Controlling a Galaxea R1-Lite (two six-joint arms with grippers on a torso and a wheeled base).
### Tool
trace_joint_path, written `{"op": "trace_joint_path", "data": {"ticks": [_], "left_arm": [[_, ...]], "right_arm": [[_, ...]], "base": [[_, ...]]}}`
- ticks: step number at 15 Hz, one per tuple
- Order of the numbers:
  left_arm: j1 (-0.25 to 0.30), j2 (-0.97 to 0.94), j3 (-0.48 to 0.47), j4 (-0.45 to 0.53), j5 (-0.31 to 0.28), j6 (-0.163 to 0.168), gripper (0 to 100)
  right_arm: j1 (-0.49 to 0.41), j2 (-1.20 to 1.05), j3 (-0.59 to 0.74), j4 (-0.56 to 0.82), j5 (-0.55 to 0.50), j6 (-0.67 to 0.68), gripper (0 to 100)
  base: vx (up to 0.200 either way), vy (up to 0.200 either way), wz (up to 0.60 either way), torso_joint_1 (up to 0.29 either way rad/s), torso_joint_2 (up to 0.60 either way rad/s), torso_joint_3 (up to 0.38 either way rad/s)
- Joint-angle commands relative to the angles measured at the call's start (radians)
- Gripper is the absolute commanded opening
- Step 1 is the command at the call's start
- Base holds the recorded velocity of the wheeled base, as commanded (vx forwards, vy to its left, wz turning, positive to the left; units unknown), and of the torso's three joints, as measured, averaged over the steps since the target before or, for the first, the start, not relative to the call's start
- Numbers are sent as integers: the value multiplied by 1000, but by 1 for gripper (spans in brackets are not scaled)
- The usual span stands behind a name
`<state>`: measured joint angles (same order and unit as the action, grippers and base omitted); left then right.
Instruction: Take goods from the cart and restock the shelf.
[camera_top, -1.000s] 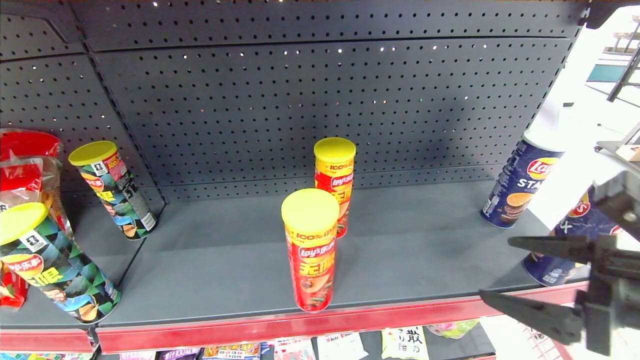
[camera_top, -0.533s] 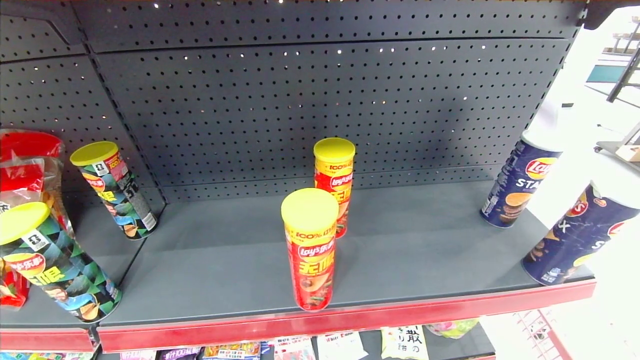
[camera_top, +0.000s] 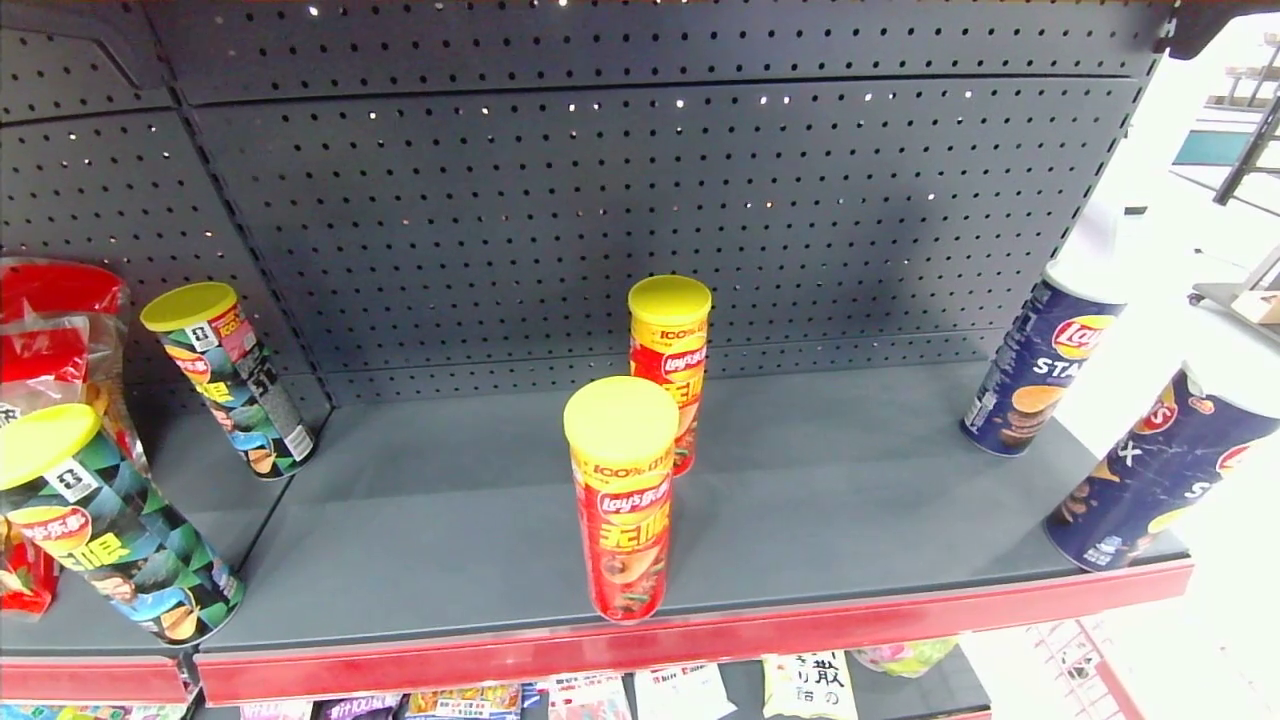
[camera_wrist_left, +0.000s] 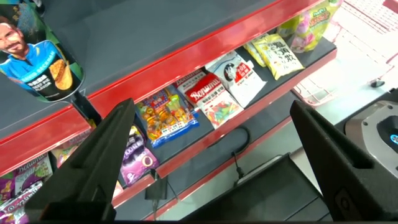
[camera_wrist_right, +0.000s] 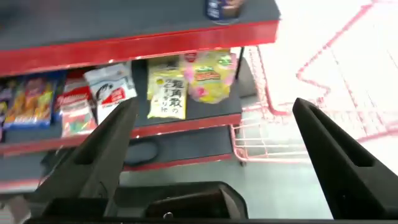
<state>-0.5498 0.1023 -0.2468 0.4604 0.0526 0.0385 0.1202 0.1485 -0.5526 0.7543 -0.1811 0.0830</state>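
Head view: shows two red chip cans (camera_top: 620, 500) upright at the middle of the shelf (camera_top: 850, 500), blue cans (camera_top: 1040, 370) at its right end; from the wrists, finds left gripper (camera_wrist_left: 210, 104) and right gripper (camera_wrist_right: 214, 102) both spread wide, empty, before the lower snack tier (camera_wrist_right: 174, 129) beside the pink cart (camera_wrist_right: 273, 134).

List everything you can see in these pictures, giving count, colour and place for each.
red cans: two, red with yellow lids, shelf centre, one behind the other.
navy cans: two, dark blue, shelf's right end.
patterned cans: two, green-black with yellow lids, left shelf section.
red packets: at least two, red, far left.
shelf: one, dark grey with red edge.
snack bags: several, mixed colours, lower shelf.
cart: one, pink wire, floor beside the shelves.
left pincer: one, black, open, facing lower shelf.
right pincer: one, black, open, facing lower shelf.
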Motion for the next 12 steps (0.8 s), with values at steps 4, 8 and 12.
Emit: {"op": "trace_joint_path", "data": {"ticks": [4,8,12], "left_arm": [[1,-15,0,0,0,-3,100],[1,-21,0,1,-2,-3,100],[1,-26,0,1,0,-3,100]], "right_arm": [[-126,-132,158,-122,199,-42,100],[-120,-149,545,-806,232,-123,100],[-122,-149,536,-779,127,-108,100]], "base": [[0,0,0,0,0,0],[0,0,0,0,0,0],[0,0,0,0,0,0]]}}
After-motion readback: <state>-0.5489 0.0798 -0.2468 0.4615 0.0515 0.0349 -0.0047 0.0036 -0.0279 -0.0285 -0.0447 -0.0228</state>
